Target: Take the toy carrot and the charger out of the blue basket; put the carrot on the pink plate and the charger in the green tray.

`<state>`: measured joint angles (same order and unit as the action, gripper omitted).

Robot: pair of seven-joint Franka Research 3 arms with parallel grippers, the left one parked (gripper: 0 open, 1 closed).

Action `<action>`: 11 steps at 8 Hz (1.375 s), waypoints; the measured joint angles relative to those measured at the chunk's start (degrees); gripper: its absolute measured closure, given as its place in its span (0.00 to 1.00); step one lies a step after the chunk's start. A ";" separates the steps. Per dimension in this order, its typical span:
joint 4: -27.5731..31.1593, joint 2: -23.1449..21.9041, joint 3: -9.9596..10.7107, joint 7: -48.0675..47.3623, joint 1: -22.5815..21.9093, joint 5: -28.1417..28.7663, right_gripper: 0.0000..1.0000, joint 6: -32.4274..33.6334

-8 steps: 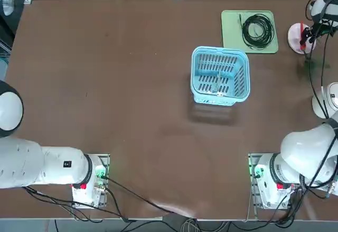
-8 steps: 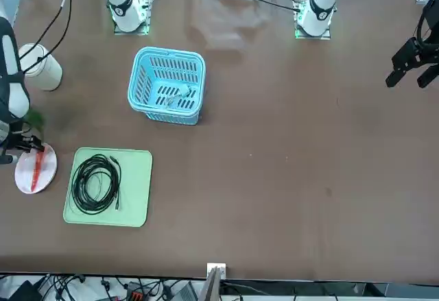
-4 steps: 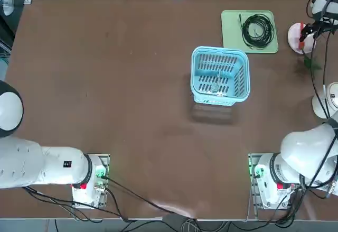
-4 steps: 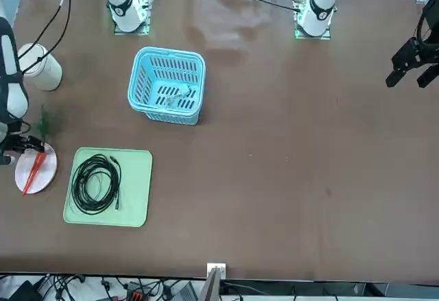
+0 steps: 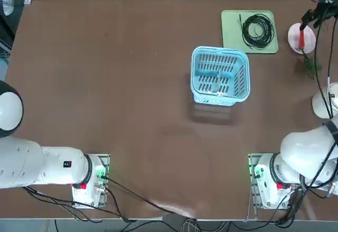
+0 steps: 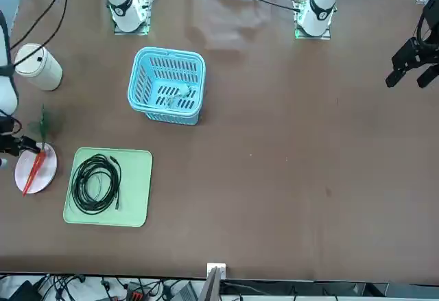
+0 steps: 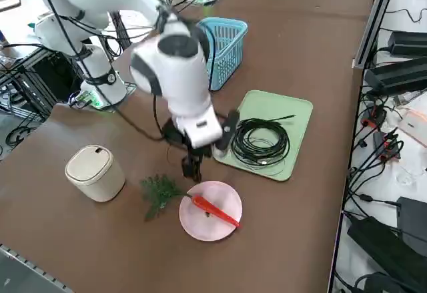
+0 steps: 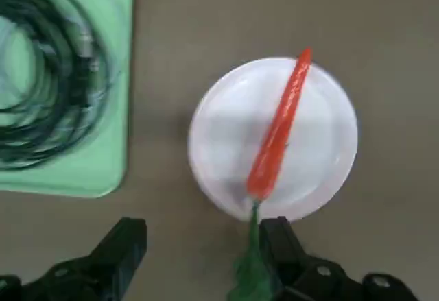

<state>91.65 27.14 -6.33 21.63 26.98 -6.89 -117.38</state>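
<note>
Table (image 5: 132, 110): carrot (image 7: 215, 210) now free on plate (image 7: 195, 223), R claw (image 8: 202, 236) backing off.

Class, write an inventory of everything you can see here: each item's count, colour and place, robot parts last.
Toy carrot: one, red-orange with green fronds, lying across the pink plate, fronds past its rim
Pink plate: one, pale pink, on the table
Green tray: one, pale green, beyond the basket
Coiled cable: one, black, on the tray
Blue basket: one, light blue, on the table
Small item, probably the charger: one, pale, in the basket
Lidded container: one, white, near the plate
Electronics: several, mostly black, past the table
Right gripper: one, black, open, above the table by the plate
Arms: two, white
</note>
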 joint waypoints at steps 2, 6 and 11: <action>-0.25 -9.32 -0.57 -8.10 -6.22 0.09 0.00 12.19; 1.60 -21.86 -1.53 -26.06 -20.48 4.75 0.00 24.04; 16.78 -32.70 -1.89 -42.91 -30.49 12.54 0.00 17.15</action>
<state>108.43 -5.56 -8.23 -21.28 -3.51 5.65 -100.23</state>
